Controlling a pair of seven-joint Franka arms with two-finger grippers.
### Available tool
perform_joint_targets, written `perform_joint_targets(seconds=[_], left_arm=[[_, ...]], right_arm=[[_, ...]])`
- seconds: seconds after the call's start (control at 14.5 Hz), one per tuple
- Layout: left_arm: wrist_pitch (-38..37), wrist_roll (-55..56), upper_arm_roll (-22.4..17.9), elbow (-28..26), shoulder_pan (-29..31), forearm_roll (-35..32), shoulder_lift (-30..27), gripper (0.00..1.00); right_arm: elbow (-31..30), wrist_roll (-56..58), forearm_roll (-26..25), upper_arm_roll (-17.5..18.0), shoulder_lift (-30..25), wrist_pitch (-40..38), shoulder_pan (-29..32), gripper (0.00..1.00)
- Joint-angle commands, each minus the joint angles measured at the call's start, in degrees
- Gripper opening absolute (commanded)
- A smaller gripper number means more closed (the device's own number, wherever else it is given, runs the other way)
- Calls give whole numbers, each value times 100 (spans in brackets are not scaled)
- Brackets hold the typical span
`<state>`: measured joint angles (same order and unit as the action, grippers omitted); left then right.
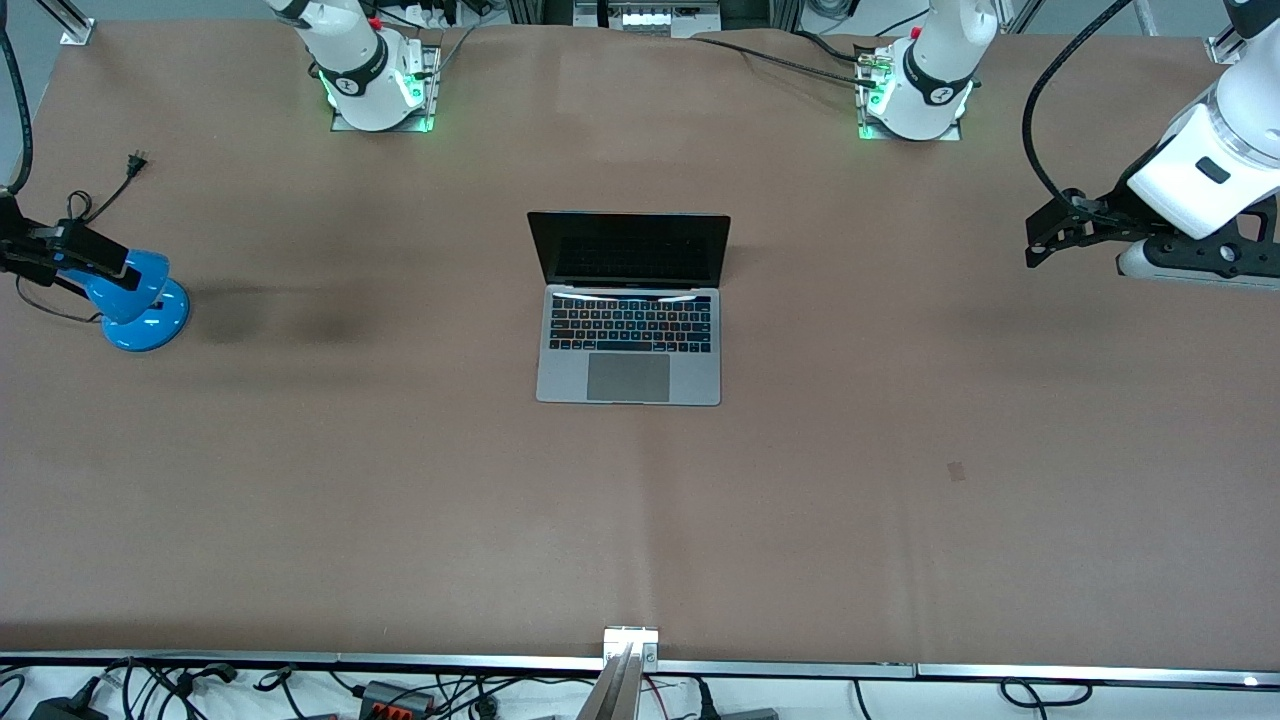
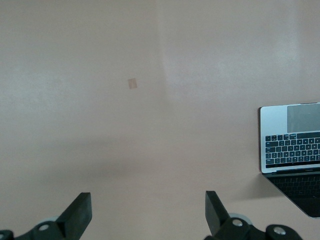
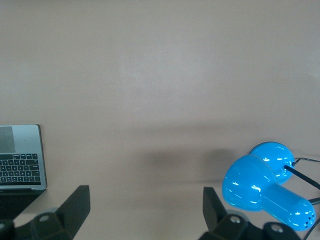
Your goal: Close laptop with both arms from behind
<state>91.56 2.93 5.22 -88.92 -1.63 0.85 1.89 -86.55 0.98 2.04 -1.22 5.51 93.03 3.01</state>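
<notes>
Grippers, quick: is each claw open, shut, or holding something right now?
Left gripper: open, holding nothing, over bare table.
Right gripper: open, holding nothing, beside the blue lamp.

No legible text anywhere; laptop (image 1: 629,330) key legends too small (arm-band marks likewise).

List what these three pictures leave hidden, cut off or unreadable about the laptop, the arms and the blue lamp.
- Slim silver-grey laptop: its lid's back faces away from the front camera; both wrist views crop it at an edge.
- Black screen: dark, so on or off is unclear.
- Right gripper: cropped at the front view's edge.
- Left gripper: fingers open; arm cut off.
- Blue desk lamp: head partly covered.
</notes>
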Motion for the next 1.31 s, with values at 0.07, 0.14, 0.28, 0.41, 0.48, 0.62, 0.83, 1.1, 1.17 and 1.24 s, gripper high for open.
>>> perform_joint_targets(seconds=[0.07,0.14,0.28,0.41,0.48,0.62,0.83,1.1,1.17,1.24], left_arm=[[-95,-39,5,147,22,-32,57,100],[-95,-47,5,147,31,-32,57,100],[-86,-47,5,147,31,-32,57,100],[-86,-39,5,147,40,-32,57,100],[-95,-30,5,147,40,-32,57,100],[-86,-30,5,147,40,-32,57,100],[-86,-21,5,147,40,-32,57,100],[-234,-3,5,147,31,-32,75,100],[-348,-12,5,147,40,-32,75,100],[-376,-12,5,147,40,-32,75,100]], right_arm=[[51,-80,-1,-81,-41,-92,-90,100],[51,-80,-10,-63,-41,-92,-90,100],[51,-71,-1,-54,-41,-92,-90,100],[51,-71,-1,-63,-32,-83,-82,100],[59,-54,7,-63,-32,-83,-73,100],[68,-54,60,-98,-32,-83,-38,100],[68,-62,34,-98,-32,-92,-38,100],[68,-62,69,-98,-50,-241,-38,100],[68,-54,69,-107,-50,-250,-38,100],[68,-54,69,-107,-50,-250,-38,100]])
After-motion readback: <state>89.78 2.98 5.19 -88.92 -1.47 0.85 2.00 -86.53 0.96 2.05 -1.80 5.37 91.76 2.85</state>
